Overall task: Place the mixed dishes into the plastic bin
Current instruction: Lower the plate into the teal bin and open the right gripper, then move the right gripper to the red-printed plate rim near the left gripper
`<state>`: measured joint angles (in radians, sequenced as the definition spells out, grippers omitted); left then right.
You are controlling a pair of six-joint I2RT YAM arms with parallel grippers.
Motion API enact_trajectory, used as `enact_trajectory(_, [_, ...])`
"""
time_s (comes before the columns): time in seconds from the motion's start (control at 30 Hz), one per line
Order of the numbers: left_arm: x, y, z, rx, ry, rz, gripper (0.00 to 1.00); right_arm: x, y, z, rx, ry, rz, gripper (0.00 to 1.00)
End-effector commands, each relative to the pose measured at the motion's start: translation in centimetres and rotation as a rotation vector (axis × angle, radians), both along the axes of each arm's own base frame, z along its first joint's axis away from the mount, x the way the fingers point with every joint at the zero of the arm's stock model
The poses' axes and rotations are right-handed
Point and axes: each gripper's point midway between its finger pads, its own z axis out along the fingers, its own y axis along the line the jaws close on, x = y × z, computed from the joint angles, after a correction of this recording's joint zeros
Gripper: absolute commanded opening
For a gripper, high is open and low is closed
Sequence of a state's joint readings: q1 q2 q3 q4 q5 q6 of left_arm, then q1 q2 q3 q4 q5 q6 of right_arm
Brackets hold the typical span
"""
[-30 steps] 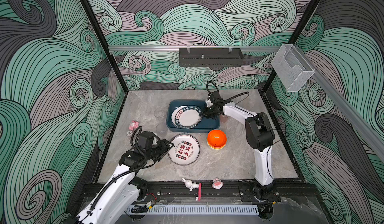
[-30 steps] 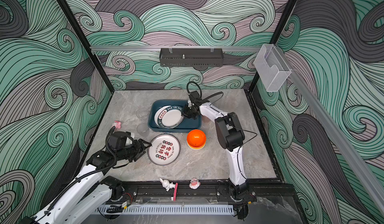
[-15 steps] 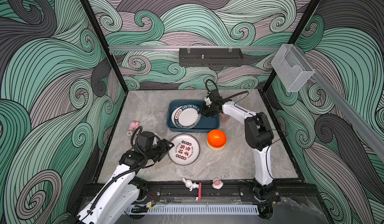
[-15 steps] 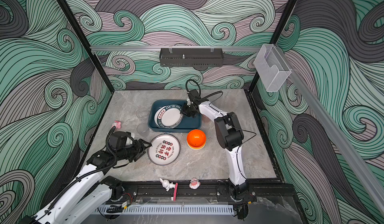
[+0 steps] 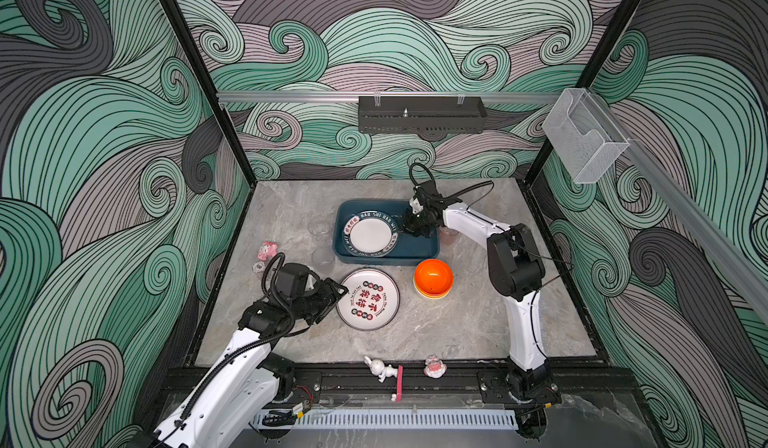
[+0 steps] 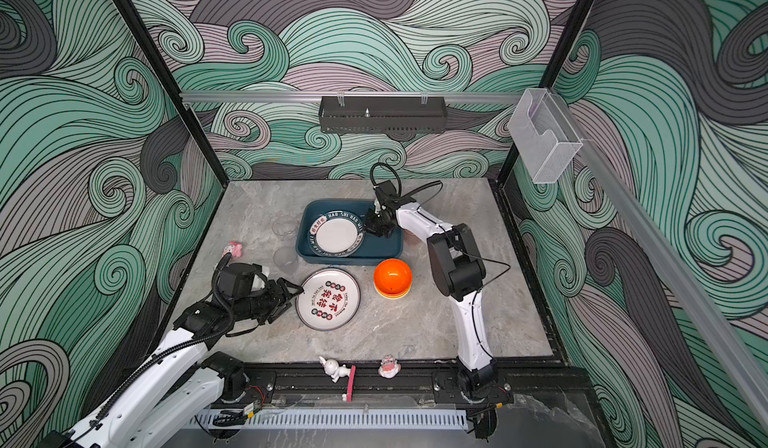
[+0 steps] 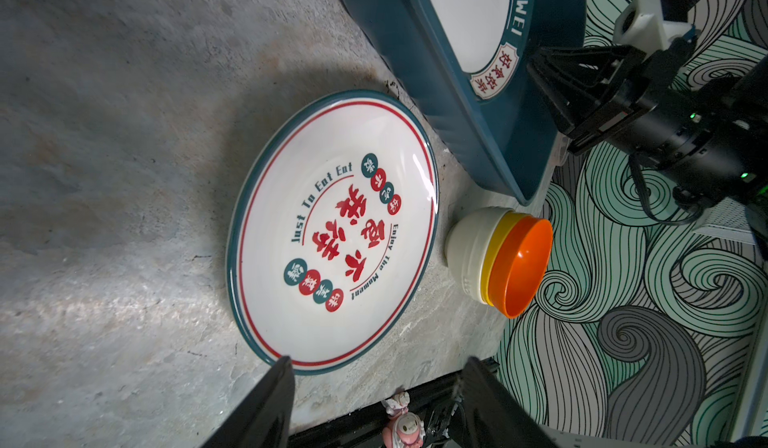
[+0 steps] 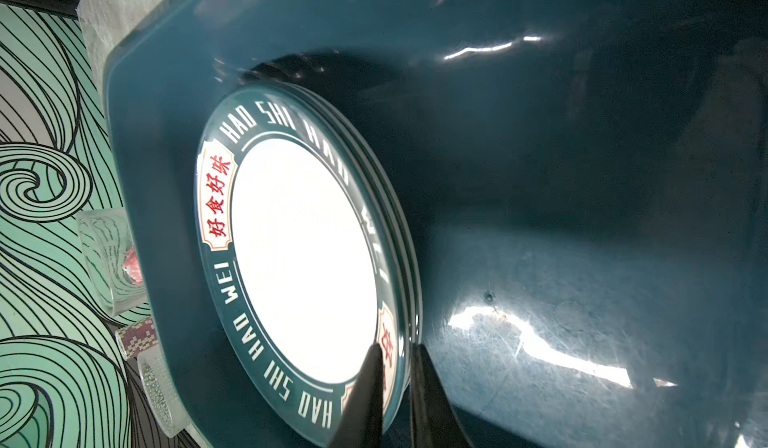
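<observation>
Teal bin (image 8: 582, 176) holds green-rimmed plate (image 8: 303, 259), rim pinched by right claw (image 8: 397, 350).

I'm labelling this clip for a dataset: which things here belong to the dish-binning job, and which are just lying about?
Job: plastic bin, green-banded plate in it, red-character plate, stacked bowls, two clear glasses, pinkish glass.
Lying about: pink figurine, two front-rail figurines, black tray, clear acrylic box.
</observation>
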<state>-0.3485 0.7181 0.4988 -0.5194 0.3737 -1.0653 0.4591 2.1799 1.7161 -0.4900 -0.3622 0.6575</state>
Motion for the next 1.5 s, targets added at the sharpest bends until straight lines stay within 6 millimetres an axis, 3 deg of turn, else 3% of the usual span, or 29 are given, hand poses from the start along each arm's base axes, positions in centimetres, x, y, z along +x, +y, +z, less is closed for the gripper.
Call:
enact_trajectory(0.0, [0.1, 0.2, -0.5, 0.016, 0.005, 0.011, 0.67, 0.1, 0.2, -0.2, -0.025, -0.009, 0.015, 0.15])
enact_trajectory(0.2, [-0.2, 0.5, -0.9, 0.037, 0.018, 0.009, 0.67, -0.5, 0.0, 1.3, -0.038, -0.039, 0.034, 0.16])
enact_trajectory(0.4, [-0.6, 0.9, -1.5, 0.08, 0.03, -0.013, 0.69, -2.4, -0.6, 4.0, -0.054, -0.089, 0.071, 0.22])
enact_trajectory(0.73, [-0.9, 1.2, -3.4, 0.144, 0.074, -0.048, 0.71, -8.9, -0.5, 6.3, -0.084, -0.119, 0.218, 0.3])
enact_trajectory(1.0, [-0.7, 1.1, -5.3, 0.16, 0.111, -0.061, 0.72, -13.9, -0.5, 6.1, -0.113, -0.121, 0.325, 0.35])
enact_trajectory(1.17, [-0.9, 1.0, -6.6, 0.164, 0.148, -0.075, 0.72, -16.7, 0.0, 4.3, -0.146, -0.096, 0.387, 0.39])
enact_trajectory(1.47, [-0.4, 0.7, -8.1, 0.157, 0.154, -0.077, 0.67, -18.4, 1.4, 1.6, -0.186, -0.076, 0.449, 0.41])
